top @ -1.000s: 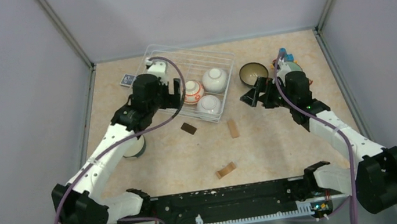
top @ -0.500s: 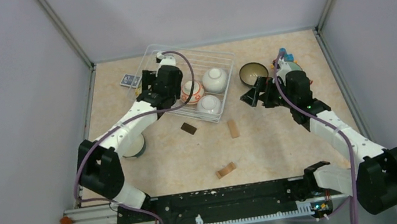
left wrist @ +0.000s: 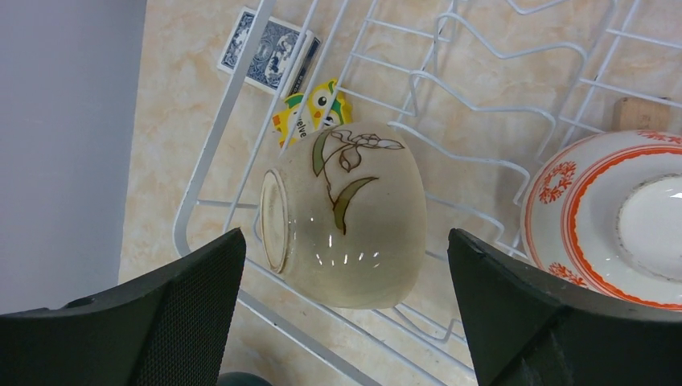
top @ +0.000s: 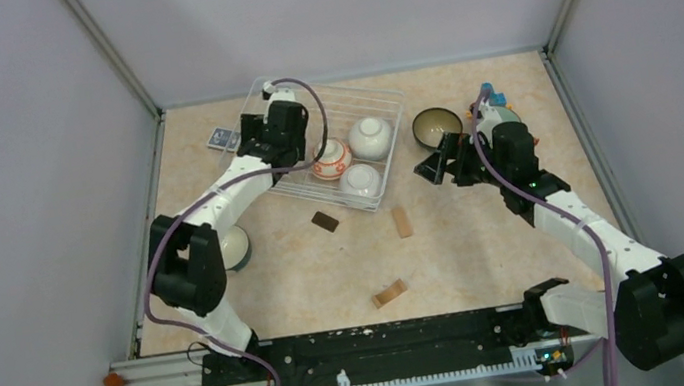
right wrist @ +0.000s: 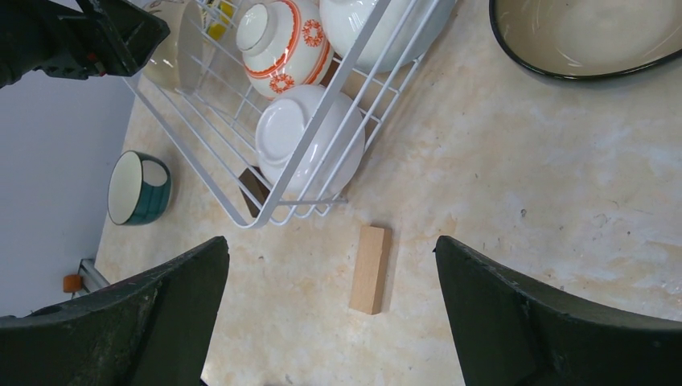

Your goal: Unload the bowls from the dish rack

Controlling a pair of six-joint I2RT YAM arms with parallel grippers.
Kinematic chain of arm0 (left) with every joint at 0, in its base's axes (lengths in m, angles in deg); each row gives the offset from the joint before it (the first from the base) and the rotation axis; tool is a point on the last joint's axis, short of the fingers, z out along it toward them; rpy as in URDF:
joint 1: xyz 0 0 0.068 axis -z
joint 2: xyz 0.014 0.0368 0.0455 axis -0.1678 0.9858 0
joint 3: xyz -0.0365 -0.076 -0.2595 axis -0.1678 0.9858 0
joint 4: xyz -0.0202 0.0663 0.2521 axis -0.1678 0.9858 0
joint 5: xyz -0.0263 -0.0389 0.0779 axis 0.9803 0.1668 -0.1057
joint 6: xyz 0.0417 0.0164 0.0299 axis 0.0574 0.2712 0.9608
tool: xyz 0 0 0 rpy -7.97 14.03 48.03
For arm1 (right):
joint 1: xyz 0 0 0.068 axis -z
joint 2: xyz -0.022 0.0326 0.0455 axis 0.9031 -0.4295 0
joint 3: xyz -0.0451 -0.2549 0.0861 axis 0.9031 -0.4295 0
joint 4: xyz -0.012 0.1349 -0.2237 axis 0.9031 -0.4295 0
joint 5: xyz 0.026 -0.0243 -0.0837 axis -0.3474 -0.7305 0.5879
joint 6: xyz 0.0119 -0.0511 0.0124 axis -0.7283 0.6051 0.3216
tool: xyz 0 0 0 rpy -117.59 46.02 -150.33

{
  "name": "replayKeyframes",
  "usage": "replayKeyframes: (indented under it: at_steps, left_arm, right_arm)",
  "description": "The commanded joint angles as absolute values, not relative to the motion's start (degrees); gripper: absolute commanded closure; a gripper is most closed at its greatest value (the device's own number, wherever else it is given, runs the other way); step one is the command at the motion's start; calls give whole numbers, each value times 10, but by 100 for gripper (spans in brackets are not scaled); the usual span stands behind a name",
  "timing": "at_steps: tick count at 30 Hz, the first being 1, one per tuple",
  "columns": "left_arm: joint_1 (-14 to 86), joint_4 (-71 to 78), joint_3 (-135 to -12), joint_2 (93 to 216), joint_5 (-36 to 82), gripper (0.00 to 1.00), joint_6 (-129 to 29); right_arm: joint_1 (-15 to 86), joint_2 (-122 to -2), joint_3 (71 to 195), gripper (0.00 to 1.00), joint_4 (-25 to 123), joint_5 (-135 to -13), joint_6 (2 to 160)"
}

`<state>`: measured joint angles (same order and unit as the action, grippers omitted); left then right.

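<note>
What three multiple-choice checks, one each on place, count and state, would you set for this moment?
1. Where is the teal bowl relative to the dish rack? A inside it; B on the table outside it; C held above it.
2. How many bowls lie in the rack? A two; B four; C six.
3. The left gripper is: A open; B shut on a bowl; C out of view.
1B, tabletop under it; 2B, beige bowl, orange-patterned bowl, two white bowls; 3A, fingers spread wide over the beige bowl.
</note>
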<state>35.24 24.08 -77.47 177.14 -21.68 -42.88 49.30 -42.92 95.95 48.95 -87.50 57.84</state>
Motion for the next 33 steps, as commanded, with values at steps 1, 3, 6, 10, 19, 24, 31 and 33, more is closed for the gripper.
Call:
replayKeyframes:
  at_steps: [1,3,6,10,19,24,31,33]
  left_arm:
    - [346,245,-793,1788,-208,1,-437]
    - [344,248,-795,1798,-209,1,-437]
    - [342,254,-798,1812,-207,1,-439]
    - [341,262,-802,1824,-230,1,-447]
    - [330,283,-809,1846,-240,1,-470]
    - [330,281,-804,1848,-237,3,-477]
    - [329,278,-795,1848,-268,17,-486]
    - [329,278,-795,1846,-272,20,-489]
  right_arm:
    - [487,-417,983,2,506,-879,587]
    - [488,-417,982,2,508,-879,587]
    - [487,-417,981,2,511,-880,586]
    - [487,-417,981,2,509,-879,587]
    - [487,-417,978,1,509,-877,587]
    - [487,-416,979,2,509,-876,587]
    - [487,-418,978,2,511,-876,588]
    - [487,-418,978,2,512,-877,587]
